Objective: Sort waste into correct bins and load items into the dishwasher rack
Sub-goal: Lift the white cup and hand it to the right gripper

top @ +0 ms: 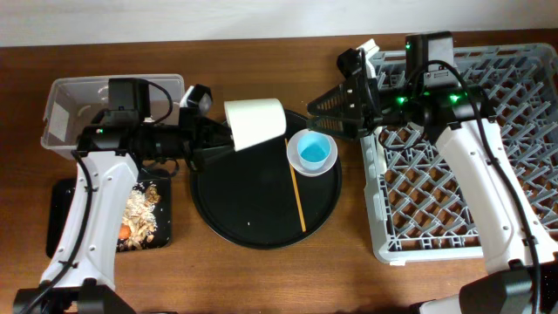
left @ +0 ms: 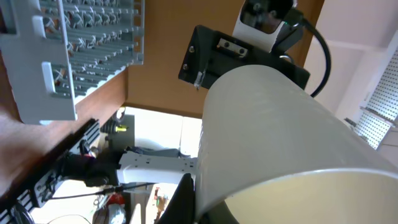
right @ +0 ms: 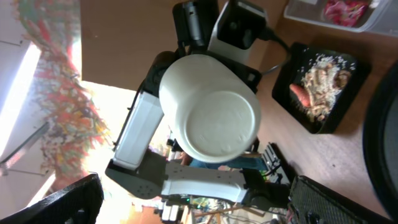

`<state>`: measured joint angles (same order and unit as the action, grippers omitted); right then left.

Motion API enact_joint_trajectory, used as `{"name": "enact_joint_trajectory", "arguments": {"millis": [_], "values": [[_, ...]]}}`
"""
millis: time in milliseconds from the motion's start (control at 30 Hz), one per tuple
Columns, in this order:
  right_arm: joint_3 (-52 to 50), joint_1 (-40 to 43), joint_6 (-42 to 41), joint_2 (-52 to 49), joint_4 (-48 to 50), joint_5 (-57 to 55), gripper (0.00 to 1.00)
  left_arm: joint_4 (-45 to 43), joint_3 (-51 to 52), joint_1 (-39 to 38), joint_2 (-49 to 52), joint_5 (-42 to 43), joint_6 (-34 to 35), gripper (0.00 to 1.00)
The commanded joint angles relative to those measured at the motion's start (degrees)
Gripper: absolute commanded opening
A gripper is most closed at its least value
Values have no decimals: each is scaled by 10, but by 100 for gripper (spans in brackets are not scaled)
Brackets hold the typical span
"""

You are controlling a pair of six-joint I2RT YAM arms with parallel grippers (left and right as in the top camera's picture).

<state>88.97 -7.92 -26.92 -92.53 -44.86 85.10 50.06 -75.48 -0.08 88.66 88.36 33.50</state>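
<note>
- Left gripper (top: 225, 133) is clamped on the white cup (top: 255, 122), holding it sideways in the air above the round black tray (top: 253, 209). The base faces the right gripper (top: 316, 115), so this looks like a handoff.
- Right gripper's fingers are spread wide, just short of the cup. Probably not touching, hard to tell.
- Light-blue cup (top: 312, 153) and wooden stick (top: 297, 196) sit right underneath, so there's little room to dip.
- Dishwasher rack (top: 462, 201) beyond has plenty of free slots.

A white cup (left: 280, 143) fills the right half, tilted, its open mouth at the bottom edge. Behind it shows a black-and-white arm wrist (left: 249, 43) with a cable. A grey rack (left: 81, 43) sits upper left on the brown table (left: 165, 37).
</note>
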Motion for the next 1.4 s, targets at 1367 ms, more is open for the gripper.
{"name": "enact_joint_trajectory", "arguments": {"millis": [1367], "values": [[-3,-22,-69,1,64,36,74,-290,3,-118,-4,-77,248,0]]}}
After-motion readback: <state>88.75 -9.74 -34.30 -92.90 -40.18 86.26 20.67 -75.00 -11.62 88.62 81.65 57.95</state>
